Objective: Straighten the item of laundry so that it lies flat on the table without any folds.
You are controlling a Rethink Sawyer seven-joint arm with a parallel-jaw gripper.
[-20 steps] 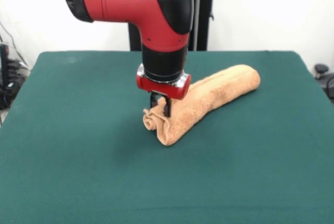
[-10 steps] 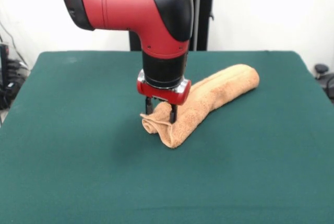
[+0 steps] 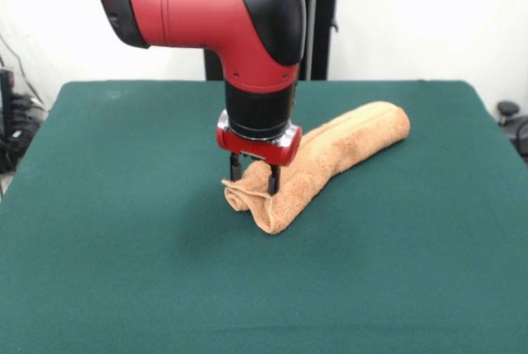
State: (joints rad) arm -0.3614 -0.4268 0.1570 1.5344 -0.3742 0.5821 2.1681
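Orange terry towel sits mid-counter, bunched into a long diagonal roll running far-right to near-left. Gripper is right over its near-left end, fingers spread apart, straddling a raised fold.

The terry towel is plain orange-tan. The table is covered in dark green felt-like cloth. The arm is red with black sections, and the gripper has black fingers.
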